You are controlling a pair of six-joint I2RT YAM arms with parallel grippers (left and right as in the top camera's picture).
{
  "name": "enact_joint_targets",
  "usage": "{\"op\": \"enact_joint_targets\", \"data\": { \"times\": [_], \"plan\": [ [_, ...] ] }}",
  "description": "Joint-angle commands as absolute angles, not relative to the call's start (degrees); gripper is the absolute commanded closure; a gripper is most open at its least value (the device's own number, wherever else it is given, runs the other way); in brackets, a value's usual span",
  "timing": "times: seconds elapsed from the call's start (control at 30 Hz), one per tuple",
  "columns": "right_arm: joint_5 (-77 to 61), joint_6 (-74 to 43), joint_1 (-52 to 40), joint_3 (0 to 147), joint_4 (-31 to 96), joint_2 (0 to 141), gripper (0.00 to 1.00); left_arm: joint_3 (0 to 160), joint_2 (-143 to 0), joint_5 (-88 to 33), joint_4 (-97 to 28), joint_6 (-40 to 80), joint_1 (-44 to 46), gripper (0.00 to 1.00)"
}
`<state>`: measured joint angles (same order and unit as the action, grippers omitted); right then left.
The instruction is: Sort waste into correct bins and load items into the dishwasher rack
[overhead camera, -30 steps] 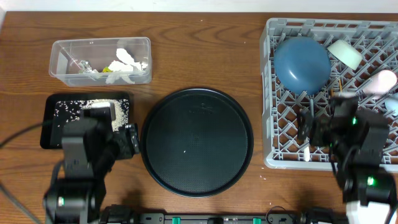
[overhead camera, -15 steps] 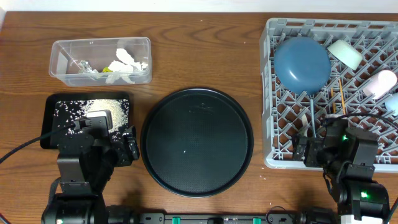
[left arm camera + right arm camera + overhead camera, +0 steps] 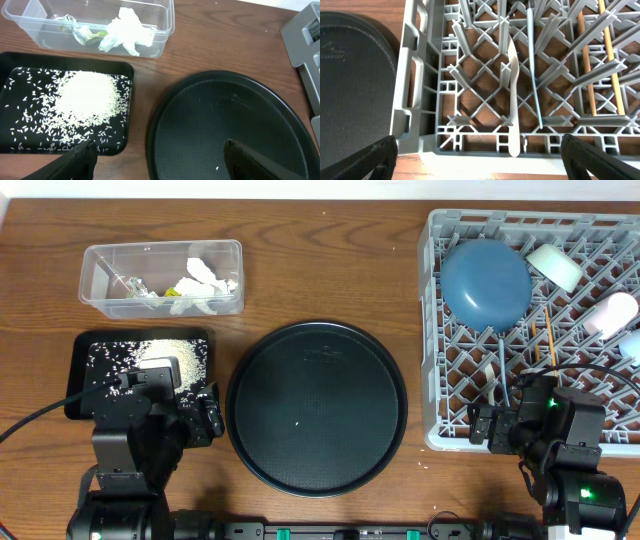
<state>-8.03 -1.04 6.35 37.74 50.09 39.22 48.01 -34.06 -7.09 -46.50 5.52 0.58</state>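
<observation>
Right gripper (image 3: 480, 162): jaws wide, empty, low at the dishwasher rack's (image 3: 432, 330) front edge, lower right; withdrawn from over the rack. White spoon (image 3: 513, 90) lies inside. Left gripper (image 3: 162, 165): wide, empty, lower left, over the black tray (image 3: 76, 393).

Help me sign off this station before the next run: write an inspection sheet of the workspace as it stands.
Surface: wooden table.
Job's things: clear tub holds tissues and wrappers; black rectangular tray holds rice; rack holds an upturned blue bowl, white cups, chopsticks, a white spoon and a pale-blue spoon.
Clutter: round black tray between bins and rack.
Grippers: left gripper and right gripper open, holding nothing.
Cables: black cable beside the left arm.
Surroundings: white strip beyond the far edge; nothing else seen.
</observation>
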Motion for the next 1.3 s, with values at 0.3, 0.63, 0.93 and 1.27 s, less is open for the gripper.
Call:
{"op": "enact_joint_targets", "data": {
  "times": [0.3,0.63,0.93,1.27],
  "plan": [
    [-7.3,-1.0,5.9,33.9,46.3,27.1,0.01,47.4,-34.0,-6.6,-46.6,5.1,0.4,0.18],
    [-7.5,-0.6,-0.9,11.5,12.9,7.6,0.01,47.4,-34.0,-6.6,-46.6,5.1,0.4,0.18],
    [-5.7,0.1,-1.4,1.7,-4.4,1.6,0.01,47.4,-34.0,-6.6,-46.6,5.1,0.4,0.18],
    [-2.9,4.4,-1.5,0.3,1.0,0.3,0.01,47.4,-34.0,-6.6,-46.6,5.1,0.4,0.18]
  ]
}}
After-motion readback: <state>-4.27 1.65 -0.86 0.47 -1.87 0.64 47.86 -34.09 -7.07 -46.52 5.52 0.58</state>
